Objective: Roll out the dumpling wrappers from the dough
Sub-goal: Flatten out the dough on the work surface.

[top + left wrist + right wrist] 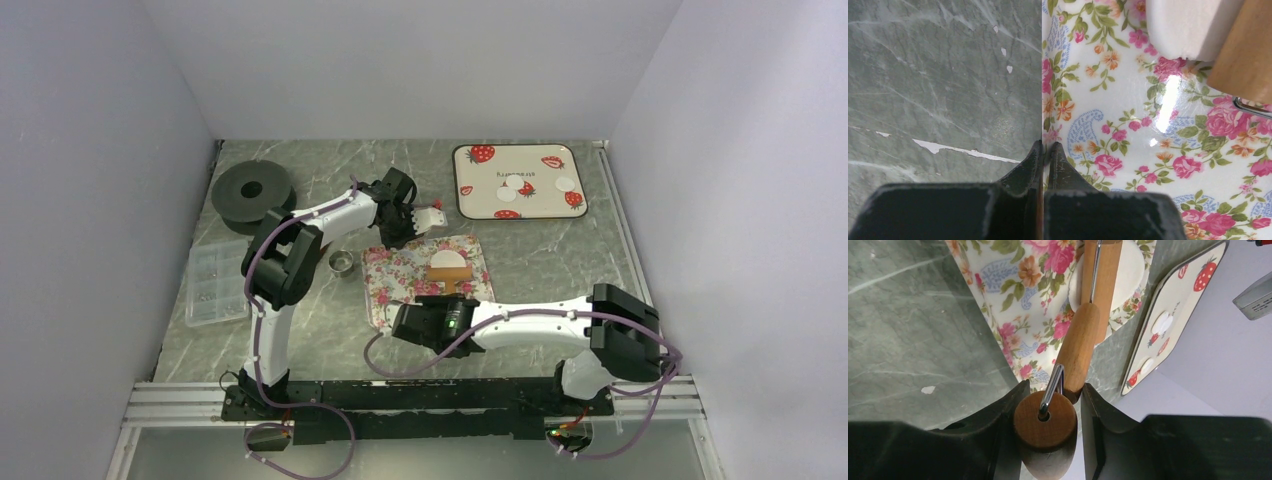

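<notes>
On white-walled marble tabletop point(560, 260), right end effector point(1054, 387) grips roller point(1080, 345); left end effector point(1044, 147) closed.

two hands: the left hand point(1044, 150) and the right hand point(1055, 387). two trays on the one tabletop point(300, 175): one floral tray point(400, 275) and one strawberry tray point(545, 205), which carries six printed strawberries point(482, 153). three dumpling wrappers point(566, 184) can be made out. one slab of dough point(448, 262), one rolling pin point(1079, 347), one metal ring cutter point(342, 262), one black spool point(250, 188), one clear compartment box point(214, 283) — a single one of each.
</notes>
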Robot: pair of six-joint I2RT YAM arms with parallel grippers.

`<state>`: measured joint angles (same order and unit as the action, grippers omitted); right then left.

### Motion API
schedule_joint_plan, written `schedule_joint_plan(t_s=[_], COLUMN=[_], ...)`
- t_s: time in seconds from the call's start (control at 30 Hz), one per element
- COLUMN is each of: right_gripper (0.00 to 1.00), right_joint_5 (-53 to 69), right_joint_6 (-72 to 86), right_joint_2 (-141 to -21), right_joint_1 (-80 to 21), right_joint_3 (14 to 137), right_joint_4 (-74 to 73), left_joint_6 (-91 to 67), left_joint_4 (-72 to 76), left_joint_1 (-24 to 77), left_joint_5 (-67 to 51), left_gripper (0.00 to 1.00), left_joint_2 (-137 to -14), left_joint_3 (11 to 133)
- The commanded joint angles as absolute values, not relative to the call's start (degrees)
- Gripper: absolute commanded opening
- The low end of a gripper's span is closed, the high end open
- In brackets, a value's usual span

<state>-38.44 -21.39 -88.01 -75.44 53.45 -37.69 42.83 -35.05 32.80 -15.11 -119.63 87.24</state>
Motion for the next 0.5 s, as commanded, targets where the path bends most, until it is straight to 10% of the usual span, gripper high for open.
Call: schedule_joint_plan(t_s=[0.0,0.47], right_gripper=[0.0,0.0], right_joint_5=[-20.44,-18.85], right_joint_6=[-23.34,-22.99], right_joint_2=[-90.68,-86.62], right_joint_1=[-72.83,-74.01], right_joint_3=[54.35,53.36], right_joint_4=[-40.09,-48.56], left_joint_6=[43.42,43.51], left_joint_4=[-41.58,-41.4], left_joint_1=[33.46,33.48], left_joint_5=[-13.39,-13.19], left_gripper=[0.0,0.0], left_joint_2=[-126.62,-126.65], left_joint_3=[82.21,82.34])
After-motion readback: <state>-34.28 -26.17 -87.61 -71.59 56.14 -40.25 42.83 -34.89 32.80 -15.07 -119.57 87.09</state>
